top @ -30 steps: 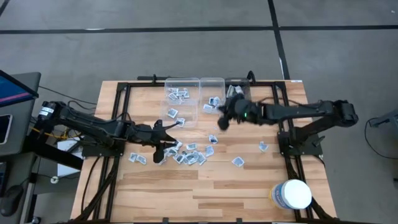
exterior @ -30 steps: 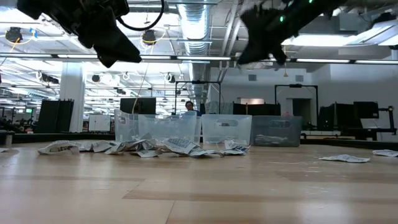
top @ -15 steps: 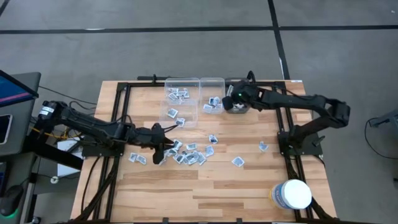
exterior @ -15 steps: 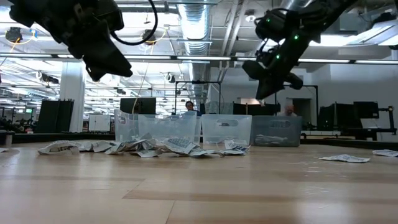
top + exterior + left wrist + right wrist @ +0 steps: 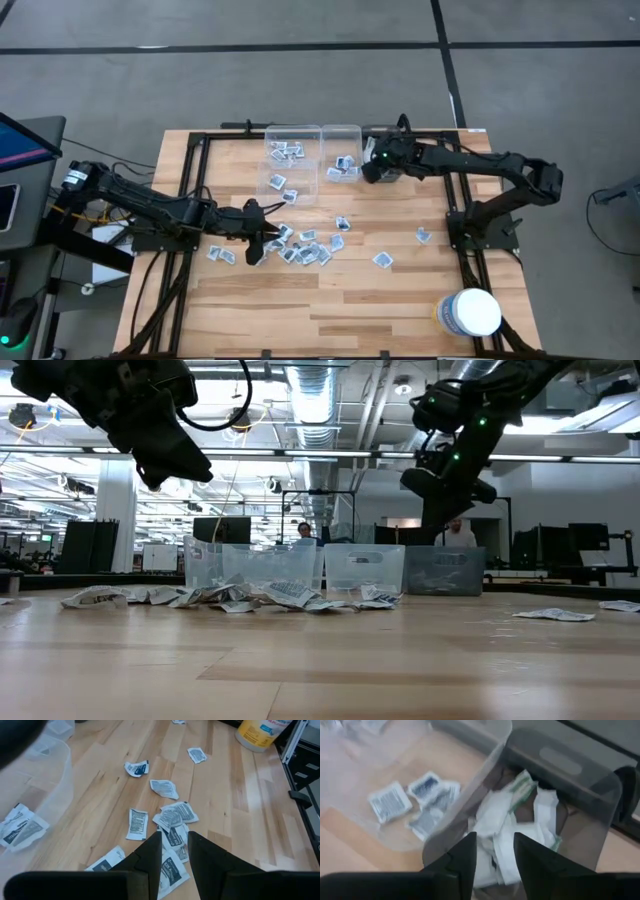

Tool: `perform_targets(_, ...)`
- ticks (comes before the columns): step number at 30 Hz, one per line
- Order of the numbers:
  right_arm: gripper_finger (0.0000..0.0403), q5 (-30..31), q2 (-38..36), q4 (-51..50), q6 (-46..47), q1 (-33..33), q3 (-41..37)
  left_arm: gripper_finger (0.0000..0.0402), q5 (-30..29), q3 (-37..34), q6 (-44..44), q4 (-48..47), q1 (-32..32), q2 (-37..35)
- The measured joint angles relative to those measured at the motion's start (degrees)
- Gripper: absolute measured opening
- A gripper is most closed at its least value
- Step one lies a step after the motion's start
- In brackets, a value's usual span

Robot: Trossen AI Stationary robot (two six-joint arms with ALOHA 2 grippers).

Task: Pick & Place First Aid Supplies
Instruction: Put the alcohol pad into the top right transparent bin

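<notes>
The first aid supplies lie as a heap of small square packets [image 5: 298, 246] on the wooden table, left of its middle, with loose ones [image 5: 382, 260] to the right. My left gripper [image 5: 175, 842] hangs open above the heap's left end [image 5: 266, 236], clear of the packets. Two clear bins and a dark grey one stand along the far edge. My right gripper [image 5: 492, 852] stands open over the rightmost bin [image 5: 384, 138], pointing slantwise down into it. White wrappers with green print [image 5: 517, 802] lie in that bin. The middle bin [image 5: 400, 802] holds printed square packets.
A big white round tub [image 5: 470, 313] stands at the near right corner. The left bin [image 5: 292, 152] and the middle bin [image 5: 342, 150] hold several packets. Black frame rails [image 5: 455, 215] run along the table's sides. Bare wood lies near the front edge.
My right gripper has swung from above the table in front of the bins toward the far edge, to a place over the rightmost bin. It has sunk and tipped further downward. The heap of packets lies as before.
</notes>
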Motion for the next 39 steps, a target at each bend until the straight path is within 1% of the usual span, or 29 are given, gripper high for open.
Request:
perform_targets(9, 0.012, -0.56, 0.0, -5.83, -0.01, 3.79, 0.0, 0.0094, 0.0, -0.01, 0.0, 0.07, 0.0, 0.0)
perform_targets(11, 0.0122, -2.58, 0.0, -6.43, -0.97, 5.07, 0.0, 0.0094, 0.0, 0.0, 0.0, 0.07, 0.0, 0.0)
perform_targets(15, 0.0123, -9.62, 0.0, -7.73, -5.53, 9.02, 0.0, 0.0094, 0.0, 0.0, 0.0, 0.07, 0.0, 0.0)
perform_targets(18, 0.0121, -17.32, 0.0, -11.11, -10.36, 12.84, 0.0, 0.0094, 0.02, 0.0, 0.0, 0.07, 0.0, 0.0)
perform_targets(20, 0.0121, -23.03, 0.0, -15.06, -11.38, 15.33, 0.0, 0.0094, 0.02, 0.0, 0.0, 0.09, 0.0, 0.0)
perform_targets(22, 0.0122, -27.49, 0.0, -19.89, -9.71, 17.2, 0.0, 0.0094, 0.02, 0.0, 0.0, 0.09, 0.0, 0.0)
perform_targets(24, 0.0122, -29.92, 0.0, -24.87, -5.67, 18.66, 0.0, 0.0094, 0.02, -0.01, 0.02, 0.09, 0.0, 0.0)
perform_targets(27, 0.0122, -30.4, 0.0, -31.36, 1.34, 19.84, 0.0, 0.0094, 0.02, 0.0, 0.02, 0.09, 0.0, 0.0)
perform_targets(29, 0.0122, -30.39, 0.0, -34.84, 4.43, 20.23, -0.12, 0.0094, 0.0, -0.02, 0.26, 0.09, 0.0, 0.0)
perform_targets(33, 0.0123, -30.4, 0.0, -36.71, 6.92, 20.42, -2.8, 0.0094, -0.39, 0.0, 0.42, 0.11, 0.0, 0.0)
perform_targets(39, 0.0122, -31.08, 0.02, -34.78, 10.39, 20.37, -8.86, 0.0094, -0.53, 0.0, 0.44, 0.11, 0.02, 0.0)
